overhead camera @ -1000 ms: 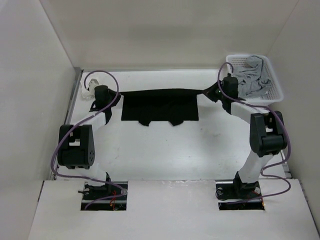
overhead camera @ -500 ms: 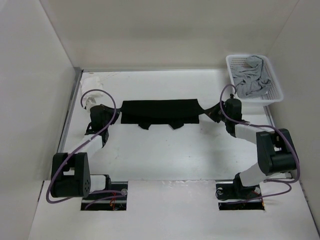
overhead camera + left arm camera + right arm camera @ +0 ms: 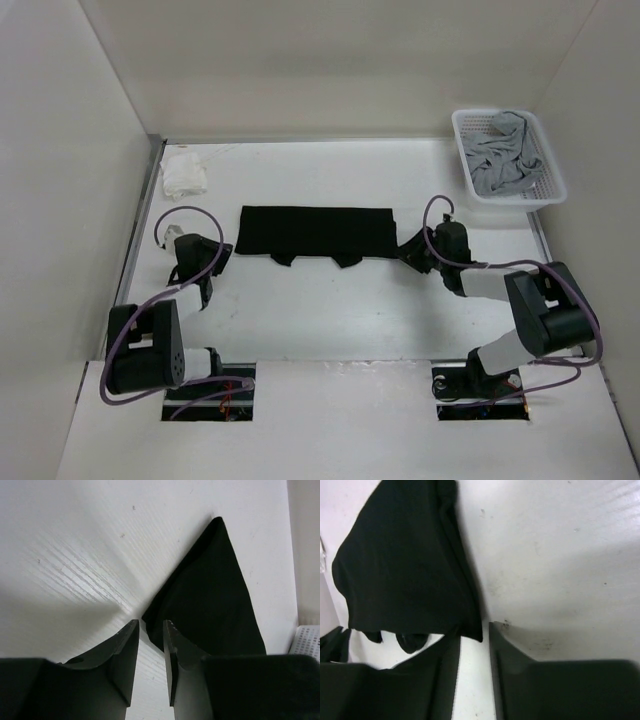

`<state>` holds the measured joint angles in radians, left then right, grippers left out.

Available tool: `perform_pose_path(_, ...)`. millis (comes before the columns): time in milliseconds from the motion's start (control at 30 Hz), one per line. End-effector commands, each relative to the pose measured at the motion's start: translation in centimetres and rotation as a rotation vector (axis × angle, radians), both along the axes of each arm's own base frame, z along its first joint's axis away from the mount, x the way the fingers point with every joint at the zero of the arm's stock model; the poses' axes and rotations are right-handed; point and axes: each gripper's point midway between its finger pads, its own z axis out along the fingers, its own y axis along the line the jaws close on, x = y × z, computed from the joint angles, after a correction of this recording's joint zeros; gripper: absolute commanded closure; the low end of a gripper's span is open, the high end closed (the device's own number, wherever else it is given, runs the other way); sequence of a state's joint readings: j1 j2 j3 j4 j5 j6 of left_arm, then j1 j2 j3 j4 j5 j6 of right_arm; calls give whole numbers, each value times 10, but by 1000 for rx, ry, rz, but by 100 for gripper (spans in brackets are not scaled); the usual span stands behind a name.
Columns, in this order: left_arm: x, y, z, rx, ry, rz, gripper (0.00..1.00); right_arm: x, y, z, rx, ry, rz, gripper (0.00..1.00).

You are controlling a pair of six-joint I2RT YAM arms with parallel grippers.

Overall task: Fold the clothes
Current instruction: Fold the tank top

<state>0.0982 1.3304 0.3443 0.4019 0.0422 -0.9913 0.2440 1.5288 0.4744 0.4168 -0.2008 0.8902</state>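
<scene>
Change: a second ago both grippers held the black shirt [image 3: 315,230] stretched between them, farther out. Now they have pulled back toward the robot and let go, and the shirt lies flat on the table [image 3: 320,310].
Left gripper [image 3: 151,625]: fingers a little apart, holding nothing; a shirt corner sits just past its tips.
Right gripper [image 3: 475,632]: fingers apart, holding nothing; the other shirt corner is just beside its left finger.
Shirt edges: the far edge is straight; the near edge has two small bumps, maybe sleeves.
Room: bare table lies behind both grippers.
White cloth [image 3: 183,173]: well ahead of the left gripper.
Basket [image 3: 520,197]: well ahead of the right gripper, holding a grey garment [image 3: 505,150].
</scene>
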Motion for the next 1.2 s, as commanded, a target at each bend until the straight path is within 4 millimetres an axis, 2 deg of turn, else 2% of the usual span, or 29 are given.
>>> perform_pose_path(0,12,5,40,21,-145,25,75,9,-3,23,-33,-99,-3,59)
perform_pose_path(100,16,-11,60,63,-180,-14,76,20,-10,22,-31,-100,-27,49)
perform_pose_path(200,20,-33,80,103,-219,-60,77,30,-4,17,-10,-75,-25,46)
perform_pose_path(333,21,-62,97,129,-263,-138,77,39,6,7,53,-20,-38,48)
perform_pose_path(400,21,-74,102,125,-280,-169,78,43,10,3,108,-6,-62,54)
perform_pose_path(533,19,-93,109,115,-303,-221,79,43,24,0,244,6,-60,78)
perform_pose_path(600,16,-103,112,110,-313,-251,79,43,24,4,280,-19,-72,89)
perform_pose_path(667,12,-112,113,106,-319,-276,80,43,13,15,301,-78,-104,97)
perform_pose_path(733,5,-122,113,103,-327,-302,80,39,0,33,308,-150,-125,99)
perform_pose_path(833,-5,-139,111,90,-336,-345,80,28,-19,55,268,-218,-145,100)
perform_pose_path(967,-15,-156,108,77,-335,-388,80,19,-31,84,129,-278,-150,100)
perform_pose_path(1067,-20,-161,109,66,-343,-404,80,15,-13,119,1,-337,-101,100)
perform_pose_path(1167,-23,-154,113,58,-358,-394,80,14,17,150,-124,-381,-21,100)
